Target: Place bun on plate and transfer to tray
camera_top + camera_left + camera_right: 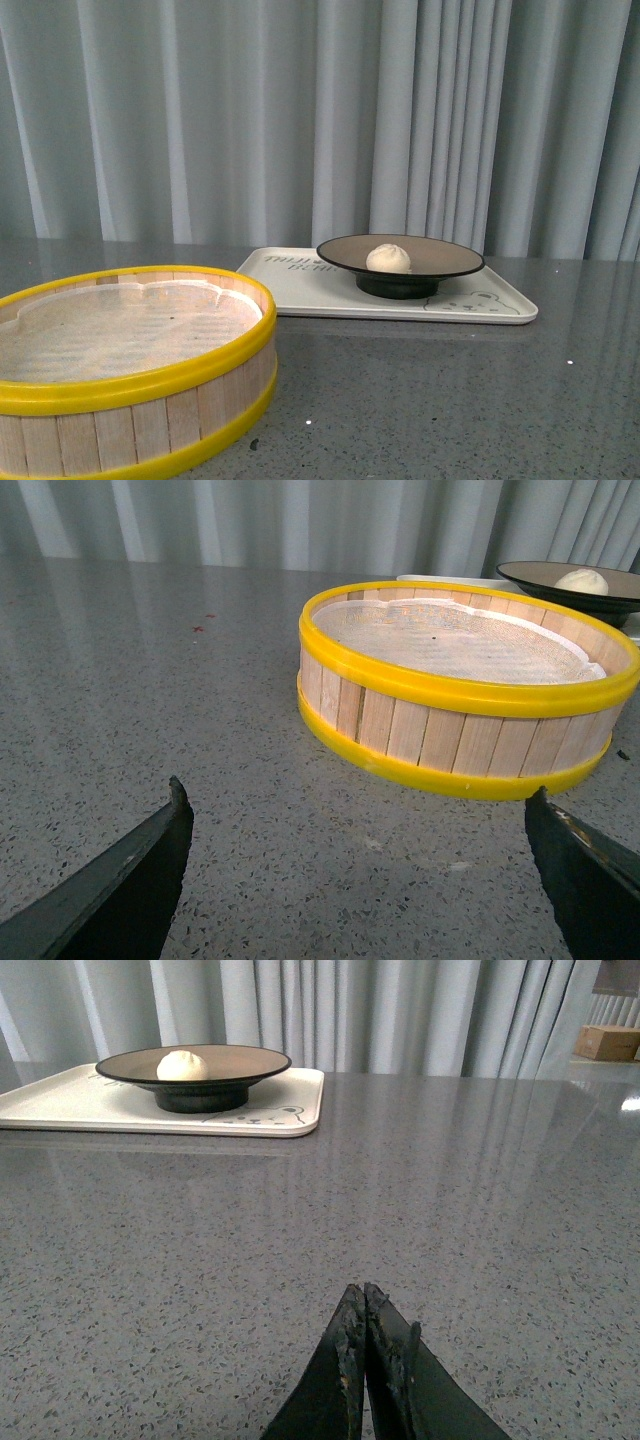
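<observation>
The off-white bun [388, 258] sits in the middle of the beige plate with a black rim [440, 262]. The plate stands on the cream-white tray [300, 288] at the back of the table. Bun [182, 1064], plate [240, 1063] and tray [60, 1100] also show far off in the right wrist view. The bun [582, 580] and plate [530, 578] show in the left wrist view too. My left gripper [358, 808] is open and empty over bare table, short of the steamer basket. My right gripper [363, 1293] is shut and empty, low over the table. Neither arm shows in the front view.
A round wooden steamer basket with yellow rims [150, 380] and a white liner stands at the front left; it also fills the left wrist view [460, 685]. Grey speckled table [450, 390] and a grey curtain [300, 120] behind. A cardboard box [608, 1042] lies far off.
</observation>
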`<state>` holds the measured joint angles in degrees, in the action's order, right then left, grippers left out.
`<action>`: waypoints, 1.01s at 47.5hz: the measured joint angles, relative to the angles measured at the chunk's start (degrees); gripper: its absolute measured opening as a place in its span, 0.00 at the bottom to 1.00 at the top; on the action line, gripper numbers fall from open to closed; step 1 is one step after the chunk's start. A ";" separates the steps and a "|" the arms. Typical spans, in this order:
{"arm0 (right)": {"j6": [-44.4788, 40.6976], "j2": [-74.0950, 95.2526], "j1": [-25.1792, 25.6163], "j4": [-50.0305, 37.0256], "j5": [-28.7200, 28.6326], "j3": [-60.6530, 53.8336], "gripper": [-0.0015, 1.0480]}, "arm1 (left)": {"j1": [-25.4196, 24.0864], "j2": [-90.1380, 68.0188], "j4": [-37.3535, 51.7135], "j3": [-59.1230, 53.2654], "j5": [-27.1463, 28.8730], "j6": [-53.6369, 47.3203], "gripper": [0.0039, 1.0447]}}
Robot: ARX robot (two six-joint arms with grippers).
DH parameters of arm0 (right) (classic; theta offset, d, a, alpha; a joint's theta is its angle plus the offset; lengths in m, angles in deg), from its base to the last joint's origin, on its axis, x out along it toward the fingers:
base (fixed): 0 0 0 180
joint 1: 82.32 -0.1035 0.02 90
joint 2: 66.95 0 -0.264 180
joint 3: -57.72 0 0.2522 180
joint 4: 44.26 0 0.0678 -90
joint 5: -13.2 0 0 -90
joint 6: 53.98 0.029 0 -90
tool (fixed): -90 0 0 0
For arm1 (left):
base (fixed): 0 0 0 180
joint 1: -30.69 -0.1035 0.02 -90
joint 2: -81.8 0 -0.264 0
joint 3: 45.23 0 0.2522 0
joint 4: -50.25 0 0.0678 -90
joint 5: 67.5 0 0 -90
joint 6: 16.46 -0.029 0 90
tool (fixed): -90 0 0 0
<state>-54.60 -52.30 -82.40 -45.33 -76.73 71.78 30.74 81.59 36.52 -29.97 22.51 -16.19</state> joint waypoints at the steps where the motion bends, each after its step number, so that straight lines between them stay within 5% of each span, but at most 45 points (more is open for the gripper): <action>1: 0.00 -0.35 0.00 0.37 0.00 0.00 0.02 | 0.00 0.00 0.00 0.00 0.00 0.00 0.94; 31: -0.02 -14.40 0.00 14.75 -0.13 0.02 0.02 | 0.00 0.00 0.00 0.00 0.02 0.00 0.94; 48: 0.00 -14.43 0.00 14.75 -0.15 0.02 0.70 | 0.00 0.02 0.00 0.00 0.00 0.00 0.94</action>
<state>-54.60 -66.72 -82.40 -30.57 -76.88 71.80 30.74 81.61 36.52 -29.97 22.51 -16.19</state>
